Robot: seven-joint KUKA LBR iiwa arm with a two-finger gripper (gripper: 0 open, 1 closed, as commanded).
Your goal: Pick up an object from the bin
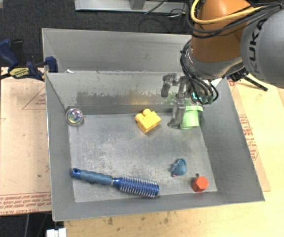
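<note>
Hanging beside smooth green cylinder (192, 117): tool (180, 115)

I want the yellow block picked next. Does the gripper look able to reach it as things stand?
Probably yes. The yellow block lies alone on the bin floor, nothing on or against it, just left of the gripper in the view. The green thing by the gripper is not between them.
</note>
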